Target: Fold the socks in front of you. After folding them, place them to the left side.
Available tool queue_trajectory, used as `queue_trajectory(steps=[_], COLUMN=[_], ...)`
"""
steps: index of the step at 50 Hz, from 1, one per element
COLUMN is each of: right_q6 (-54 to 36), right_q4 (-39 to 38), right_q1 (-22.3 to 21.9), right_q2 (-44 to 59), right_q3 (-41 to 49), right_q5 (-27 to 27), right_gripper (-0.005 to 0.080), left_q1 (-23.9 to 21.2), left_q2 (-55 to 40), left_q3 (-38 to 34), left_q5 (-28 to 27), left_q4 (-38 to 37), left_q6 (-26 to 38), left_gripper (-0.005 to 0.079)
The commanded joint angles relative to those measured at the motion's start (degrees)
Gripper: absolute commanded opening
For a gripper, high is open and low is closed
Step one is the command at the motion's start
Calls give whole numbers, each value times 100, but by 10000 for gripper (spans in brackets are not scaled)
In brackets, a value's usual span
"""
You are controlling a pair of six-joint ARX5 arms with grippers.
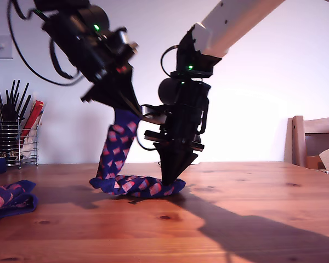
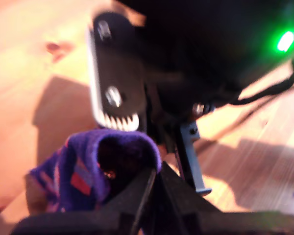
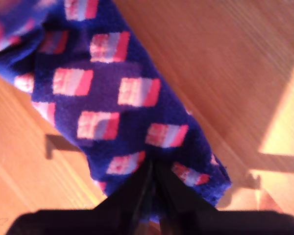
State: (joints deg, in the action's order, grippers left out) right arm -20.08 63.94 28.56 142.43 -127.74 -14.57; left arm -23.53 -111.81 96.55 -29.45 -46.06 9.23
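One sock by the edge (image 1: 8, 200) lies bunched low on the table (image 1: 252, 219), at the exterior view's left border; whether it is folded neatly I cannot tell, but it looks dealt with. That would put the job roughly half done. The other sock (image 1: 118, 148) is mid-fold near the table's middle: its lower part lies flat on the wood, while its upper part rises steeply from the bend.

My second gripper (image 1: 129, 109) holds the raised end, fingers pressed together on the knit, and its wrist view looks along the patterned length towards the wood. My first gripper (image 1: 171, 178) points straight down at the flat end, its fingertips closed to a point on the fabric's edge; I judge that it pins or pinches that end, though the blur leaves this uncertain.

What is left, by my reckoning: carry the raised end over onto the pinned end, let go, then move the folded sock towards its mate.

Room is tight between the two arms, which stand close together. A wire rack (image 1: 13, 137) stands at the table's far edge on the exterior view's left, a chair (image 1: 315, 139) past the right side; the near wood lies bare
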Motion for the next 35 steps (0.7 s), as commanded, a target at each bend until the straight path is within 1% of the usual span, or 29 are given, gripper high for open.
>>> queue_trajectory(steps=[1, 9, 19, 35], right_q6=[-74, -83, -92, -140], right_q4=[0, 20, 66, 199], right_q1=[7, -13, -24, -109], right_q2=[151, 151, 151, 50], right_q3=[55, 55, 55, 55], right_q5=[-52, -315, -369, -750], right_gripper=[-11, -11, -11, -11], left_q1=[-66, -140, -232, -289], left_q2=[-234, -297, -308, -474], left_q3=[22, 22, 22, 20], left_q5=[15, 39, 146, 216], left_q4=[39, 118, 214, 264], left_q6=[22, 20, 20, 22], left_gripper=[-20, -20, -20, -19])
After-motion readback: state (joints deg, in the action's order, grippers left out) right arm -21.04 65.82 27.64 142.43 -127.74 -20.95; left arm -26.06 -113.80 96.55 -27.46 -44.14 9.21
